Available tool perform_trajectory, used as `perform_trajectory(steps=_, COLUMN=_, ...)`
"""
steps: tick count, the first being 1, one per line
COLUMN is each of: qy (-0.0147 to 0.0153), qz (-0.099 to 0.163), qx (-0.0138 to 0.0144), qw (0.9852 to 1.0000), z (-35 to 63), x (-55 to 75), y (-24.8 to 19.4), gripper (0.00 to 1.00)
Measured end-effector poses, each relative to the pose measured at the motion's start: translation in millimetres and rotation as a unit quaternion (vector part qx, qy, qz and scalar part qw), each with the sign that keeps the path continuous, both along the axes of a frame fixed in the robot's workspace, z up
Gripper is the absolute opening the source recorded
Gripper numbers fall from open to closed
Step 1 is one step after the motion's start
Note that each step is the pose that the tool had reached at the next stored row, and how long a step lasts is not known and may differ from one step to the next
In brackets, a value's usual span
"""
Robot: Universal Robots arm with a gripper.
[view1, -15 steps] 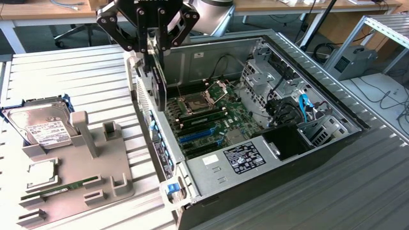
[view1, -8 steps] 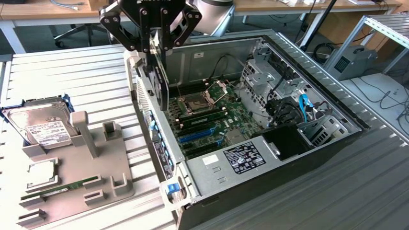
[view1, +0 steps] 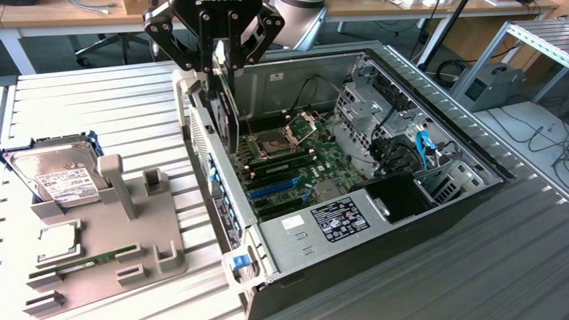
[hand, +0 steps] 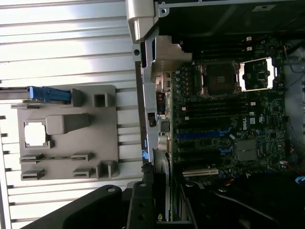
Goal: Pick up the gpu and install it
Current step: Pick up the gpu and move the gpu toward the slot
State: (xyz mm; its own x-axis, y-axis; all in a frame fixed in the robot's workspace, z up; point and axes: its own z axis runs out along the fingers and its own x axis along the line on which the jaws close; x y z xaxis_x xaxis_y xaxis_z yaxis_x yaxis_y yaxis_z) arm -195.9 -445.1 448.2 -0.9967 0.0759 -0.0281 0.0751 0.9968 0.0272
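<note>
A ribbed grey metal tabletop [view1: 106, 93] spans the scene under even light. Beyond its far edge, wooden desks [view1: 53, 13] on white legs stand over a dark floor [view1: 49, 53], with an office chair's wheeled base [view1: 111, 47] at the exterior view's left. At the far right, an aluminium frame [view1: 534, 40] rises beside a grey box [view1: 494, 83], and black cables [view1: 538, 137] trail over a pale surface.

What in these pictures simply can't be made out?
- gpu: exterior view, seen nearly edge-on; its fan-side face shows only at a steep slant and its top is covered by the fingers.
- Hard drive label: exterior view, print too small to read.
- Arm: exterior view, cut off by the top edge.
</note>
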Motion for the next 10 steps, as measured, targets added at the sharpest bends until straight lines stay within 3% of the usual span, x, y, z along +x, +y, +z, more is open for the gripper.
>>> perform_trajectory(steps=10, qy=0.0, qz=0.0, qx=0.0, qw=1.0, z=-0.4, x=10.7, y=0.0, gripper=0.26)
